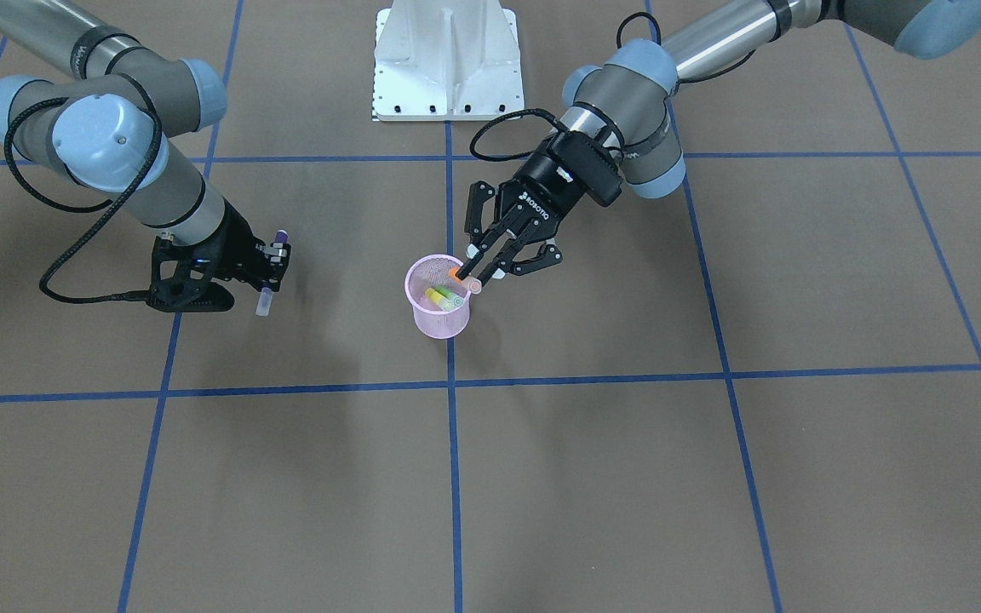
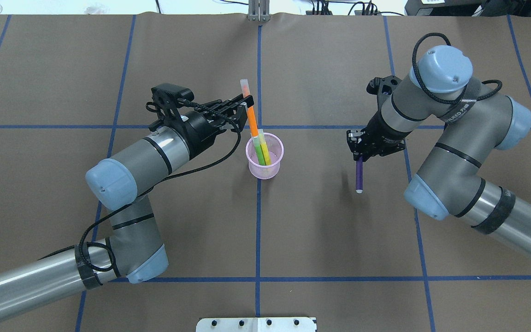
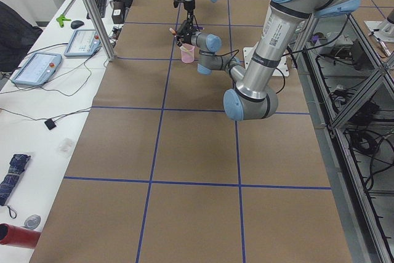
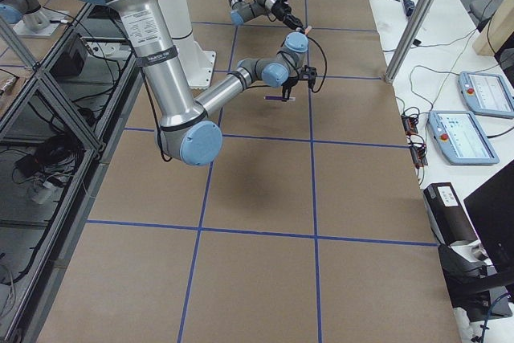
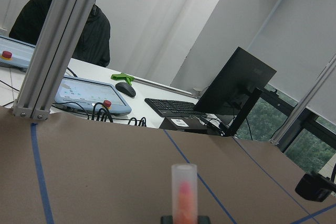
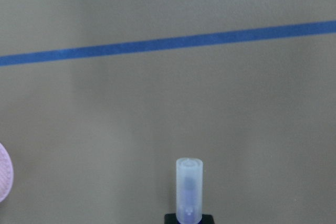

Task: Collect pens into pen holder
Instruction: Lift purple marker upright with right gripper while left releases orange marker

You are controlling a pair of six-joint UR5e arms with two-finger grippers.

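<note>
The right gripper (image 2: 360, 156), clenched on a purple pen (image 2: 359, 177) that is held level, sits at 3 o'clock of the pen holder (image 2: 265, 172), well apart. The pink mesh cup holds a green pen (image 2: 260, 151) and a yellow pen (image 2: 267, 156) (both leaning). At its 11 o'clock the left gripper (image 2: 246, 103) grasps an orange pen (image 2: 252, 121), whose lower end is at the rim.

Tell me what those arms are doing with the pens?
Left gripper shut on orange pen, over pen holder. Right gripper shut on purple pen, held aside. Green pen, yellow pen inside. Nothing in the way.
</note>
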